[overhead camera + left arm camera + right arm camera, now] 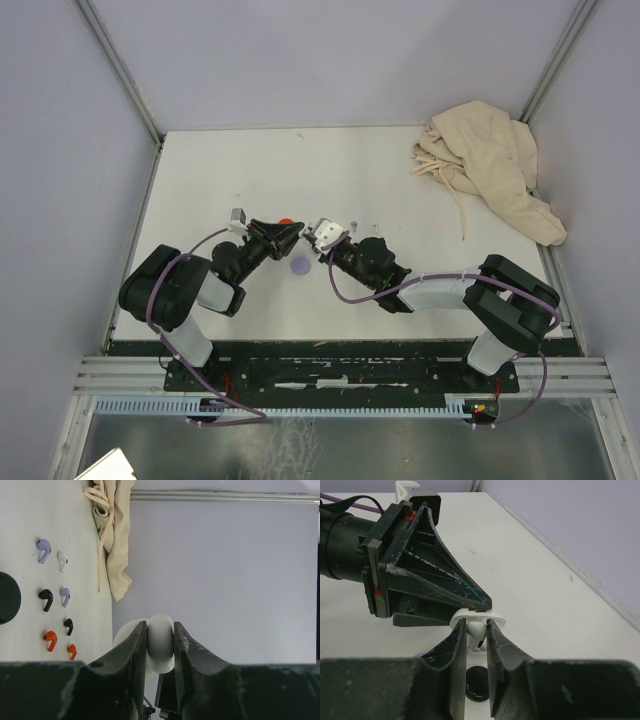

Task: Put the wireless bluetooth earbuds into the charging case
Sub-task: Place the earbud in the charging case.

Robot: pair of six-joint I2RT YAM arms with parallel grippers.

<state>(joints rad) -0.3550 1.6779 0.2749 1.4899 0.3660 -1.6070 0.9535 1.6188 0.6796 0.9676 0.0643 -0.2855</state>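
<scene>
Pinches a white earbud (476, 632) between the narrowly set jaws of the right gripper (476, 625), right at the mouth of the charging case (495, 616). Clamps that case, white and rounded, in the closed left gripper (160, 626), just ahead of the right fingertips, with the lid apparently swung open. Bud stem in its well or only at the rim: impossible to tell from the right wrist view. For a clean insertion, line the stem up with the socket before pushing. Advance along the socket's axis, not across it, press lightly, and let go only with the bud sunk flush. Brace the case hard with the left pads against any twist; probably slippery, given such a smooth, curved shell. Beware of squeezing so tiny a bud out sideways. Reaches forward and inward with both arms, fingertips nose to nose, just above a lavender disc (301, 265) on the table (420, 210). Holds the left wrist rolled onto its side, the right one nearly level and tipped a little downward. Leaves the loose earbuds (65, 596) well apart from the left jaws, off to one side of that hand: two lavender, one white, two black, two red, near a black disc (6, 597). Farther beyond that hand, a crumpled beige cloth (116, 540).
</scene>
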